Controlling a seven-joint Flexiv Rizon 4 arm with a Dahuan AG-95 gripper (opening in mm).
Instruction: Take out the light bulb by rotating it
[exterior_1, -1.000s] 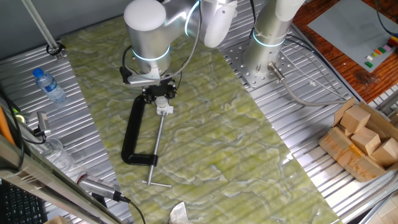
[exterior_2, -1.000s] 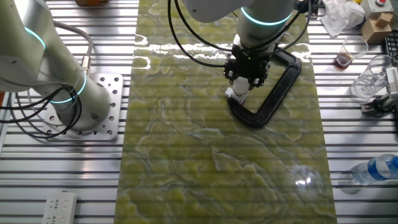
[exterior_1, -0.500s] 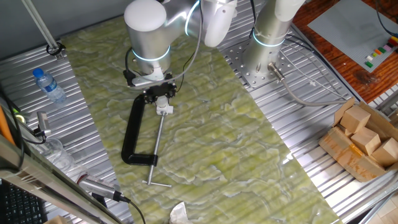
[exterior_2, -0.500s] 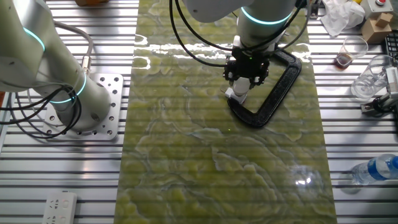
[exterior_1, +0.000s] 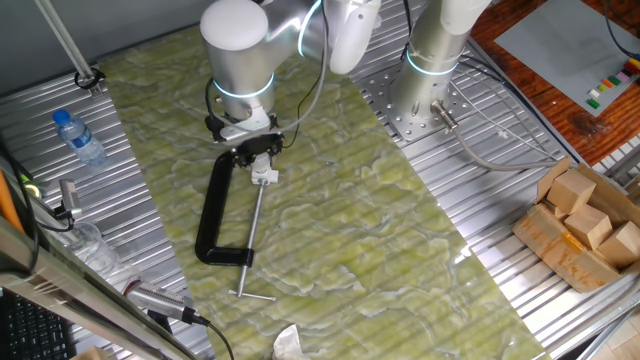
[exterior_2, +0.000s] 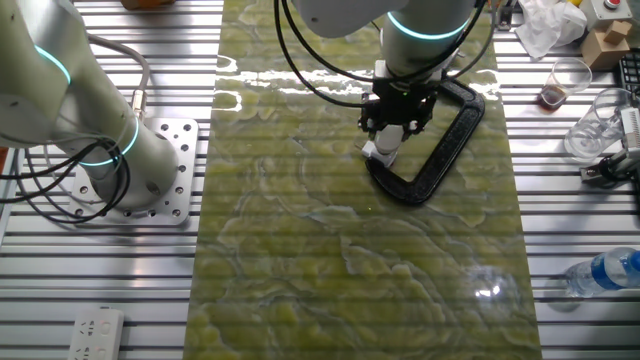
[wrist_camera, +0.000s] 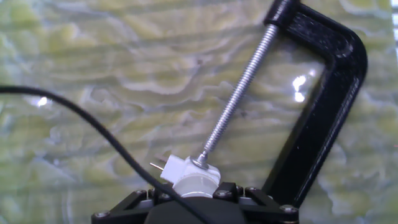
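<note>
Small white frosted round light bulb sits in white square socket pinned by black C-clamp, gripper over it, closure cannot be told; likely light, fragile, slick glass, so hold round globe gently.

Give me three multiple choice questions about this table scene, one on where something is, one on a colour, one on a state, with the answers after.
1. Where is the light bulb?
A. beside the water bottle
B. in the white socket piece held by the clamp screw, right under the gripper
C. among the wooden blocks

2. What colour is the C-clamp?
A. black
B. red
C. silver

3. What is the gripper doing?
A. raised high, far from the clamp
B. down at the bulb
C. holding the bottle

Answers:
1 B, the hand view shows it in the socket.
2 A, black in all views.
3 B, both fixed views show the gripper at the clamp's jaw.
</note>
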